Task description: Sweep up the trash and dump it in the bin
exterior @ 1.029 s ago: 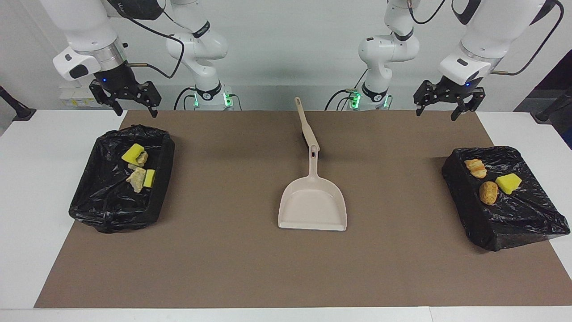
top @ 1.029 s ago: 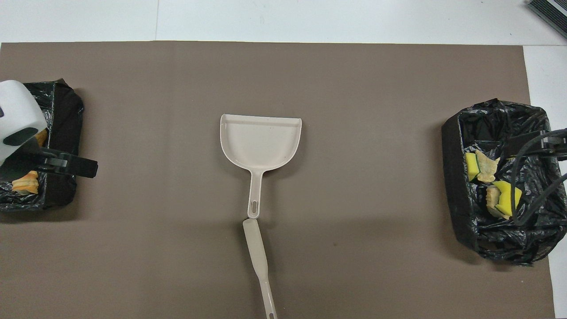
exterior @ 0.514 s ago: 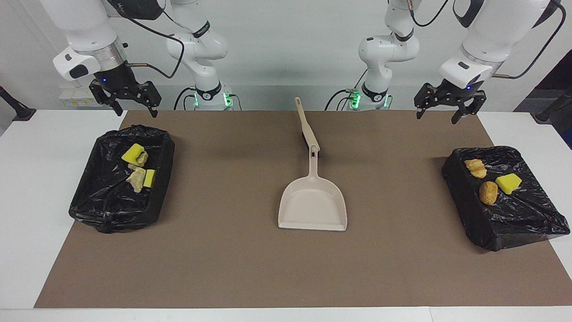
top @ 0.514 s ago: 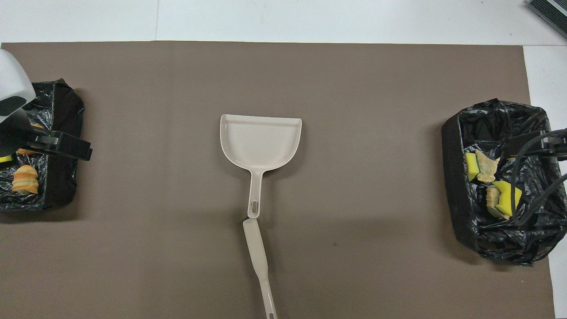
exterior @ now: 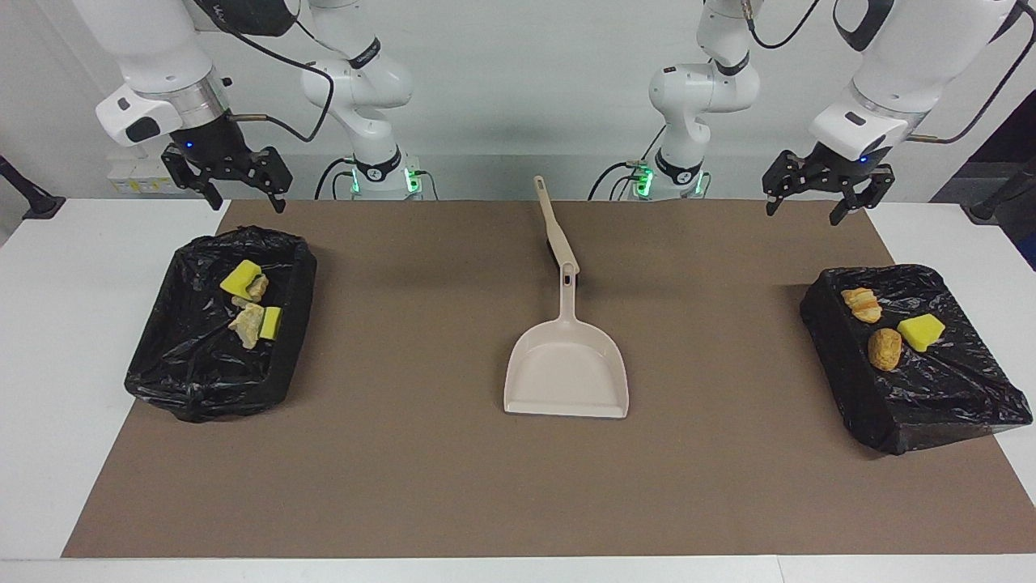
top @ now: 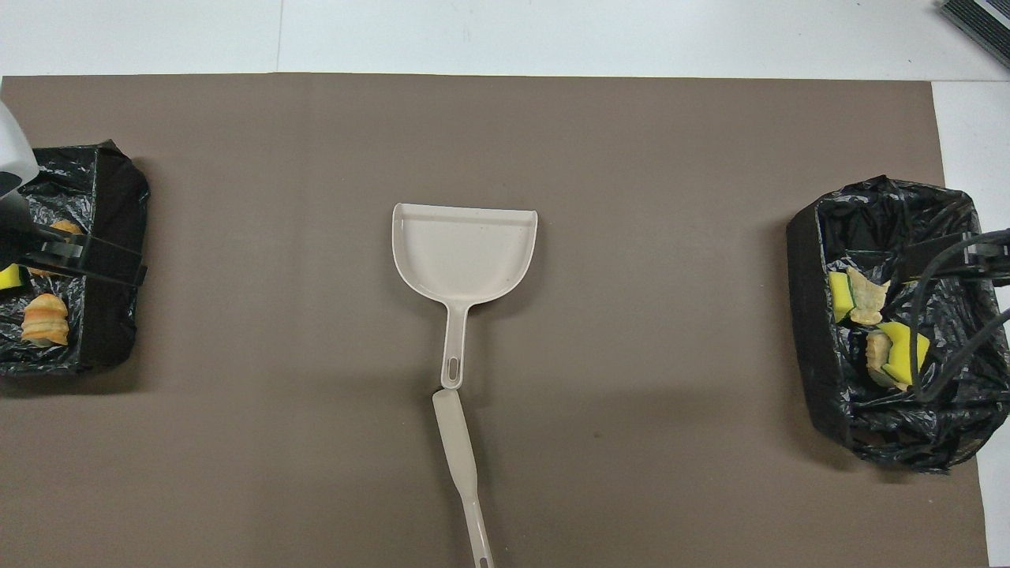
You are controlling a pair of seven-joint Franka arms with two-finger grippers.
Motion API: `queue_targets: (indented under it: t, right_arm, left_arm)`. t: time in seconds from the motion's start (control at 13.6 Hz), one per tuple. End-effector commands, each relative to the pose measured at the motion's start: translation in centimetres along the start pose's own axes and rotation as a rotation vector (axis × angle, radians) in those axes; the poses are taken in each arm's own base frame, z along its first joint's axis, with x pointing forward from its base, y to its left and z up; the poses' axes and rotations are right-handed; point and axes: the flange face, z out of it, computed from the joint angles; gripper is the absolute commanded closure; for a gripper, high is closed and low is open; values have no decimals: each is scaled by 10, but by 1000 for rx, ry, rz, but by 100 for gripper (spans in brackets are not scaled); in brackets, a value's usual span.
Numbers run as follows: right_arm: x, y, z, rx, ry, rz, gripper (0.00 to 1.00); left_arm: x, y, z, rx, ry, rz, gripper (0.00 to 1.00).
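The trash lay in two black-lined bins, one at each end of the bench. Left gripper and right gripper hung raised, fingers wide, holding nothing. Dustpan lay mid-bench.

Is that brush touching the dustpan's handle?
Cannot tell. In the overhead view the brush tip meets the dustpan handle's end with no visible gap, but contact isn't plain.

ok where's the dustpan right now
The dustpan lies flat mid-mat between the two black-lined bins, its handle pointing toward the robots and meeting the brush.
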Motion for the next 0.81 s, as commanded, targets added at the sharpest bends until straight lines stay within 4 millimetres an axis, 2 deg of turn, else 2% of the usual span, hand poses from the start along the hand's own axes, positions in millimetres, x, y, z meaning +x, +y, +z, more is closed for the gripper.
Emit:
queue_targets:
  t: [0.0,0.73]
  right_arm:
    - [-6,2,-2,-2,13,12,0]
    - [-6,2,-1,-2,12,12,0]
  left_arm:
    - [0,4,-5,9,-9,19,0]
    - [-4,-7,-2,1,-18,1,0]
